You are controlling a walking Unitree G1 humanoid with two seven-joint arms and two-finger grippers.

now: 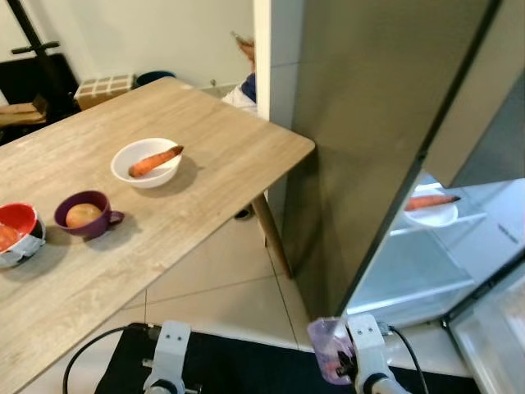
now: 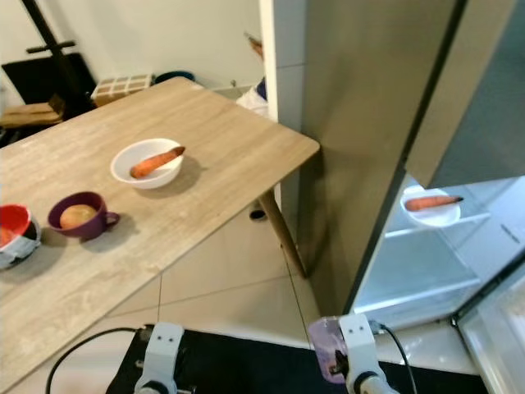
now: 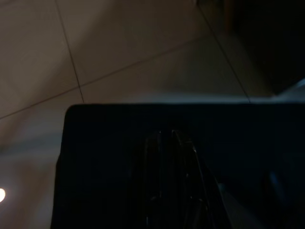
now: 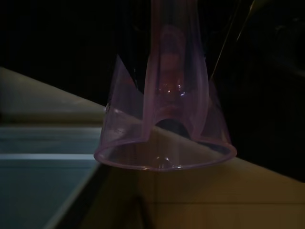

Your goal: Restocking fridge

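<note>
My right gripper [image 4: 167,112] is shut on a clear purple plastic cup [image 4: 164,138], squeezing its wall; the cup [image 1: 328,351] hangs low beside the right wrist, in front of the fridge. The fridge [image 1: 361,123] stands open on the right. On its glass shelf sits a white plate [image 1: 432,215] with a carrot [image 1: 428,201]. On the wooden table [image 1: 205,197] are a white bowl [image 1: 144,170] holding a carrot [image 1: 154,161], a purple mug [image 1: 84,215] with a round yellow fruit, and a red-and-white bowl [image 1: 16,234]. My left gripper [image 3: 169,157] hangs idle over a dark mat, fingers together.
The fridge door's edge [image 1: 492,328] juts out at the lower right. A table leg [image 1: 271,234] stands near the fridge's side. A person's hand and sleeve [image 1: 244,78] show behind the table's far corner. A box [image 1: 105,86] and dark furniture [image 1: 33,82] sit beyond the table.
</note>
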